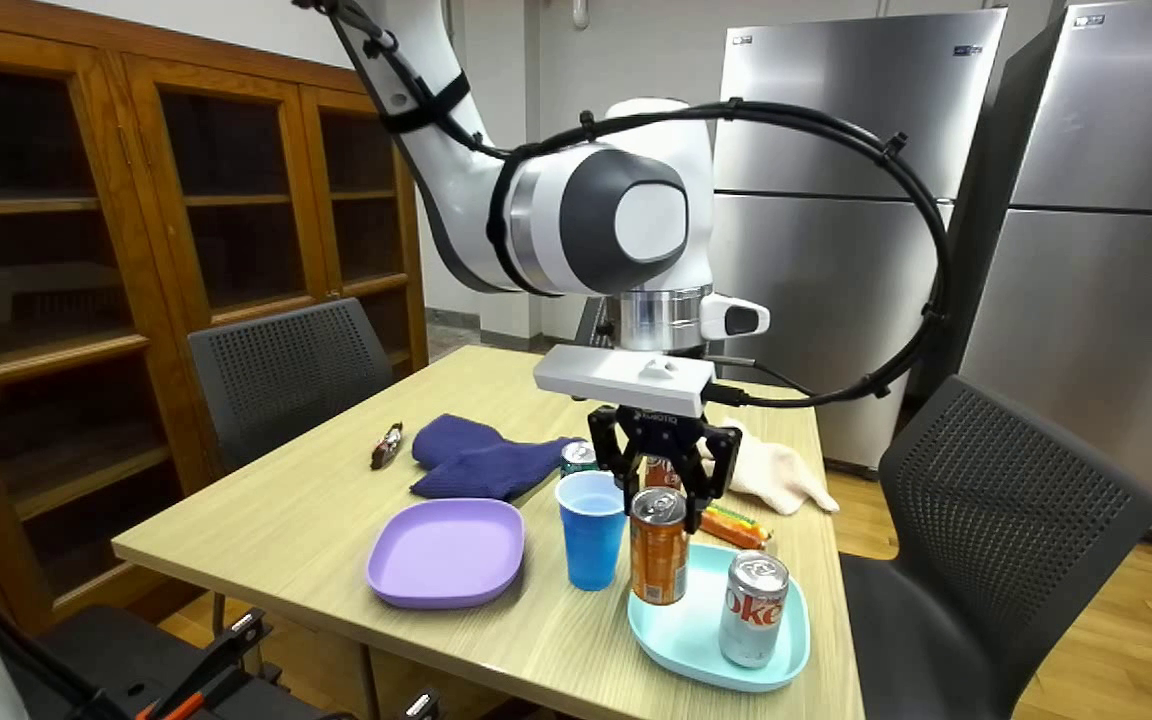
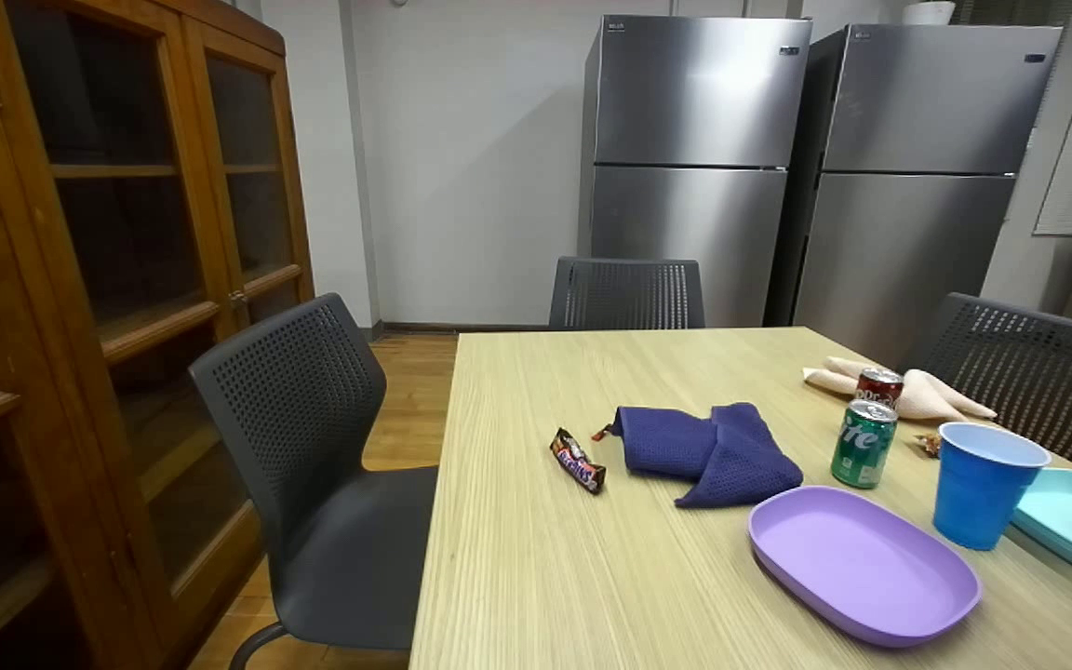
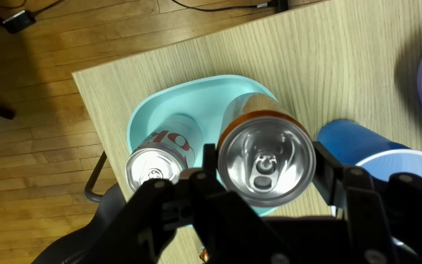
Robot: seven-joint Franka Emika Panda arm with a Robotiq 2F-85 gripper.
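Item 1: my gripper (image 1: 661,512), its two fingers clamped on opposite sides of an orange can (image 1: 659,565).

Item 2: that can, upright, raised over a turquoise tray (image 1: 704,600). The wrist view alone lets me look straight down on its lid and pull tab, with a dark fingertip (image 3: 210,157) against its side; in an exterior view I get merely a sliver of it at the right edge.

Item 3: silver diet Coke can (image 1: 754,615), standing on the tray near the raised can, its lid farther from the wrist camera.

Item 4: blue cup (image 2: 983,493), upright, just beside the tray (from one angle it covers most of the next can).

Item 5: green can (image 2: 864,445), its pale lettering partly legible to me only in an exterior view.

Item 6: dark red can (image 2: 878,384), behind the green one, by a pale cloth (image 2: 931,395).

Item 7: purple plate (image 1: 448,552), navy cloth (image 1: 496,465) and wrapped bar (image 2: 578,461), all on the table (image 2: 499,558).

Item 8: orange packet (image 1: 734,527), seen lengthwise in an exterior view.

Item 9: white pot (image 2: 929,13) atop a refrigerator (image 2: 931,102), shown only in an exterior view.
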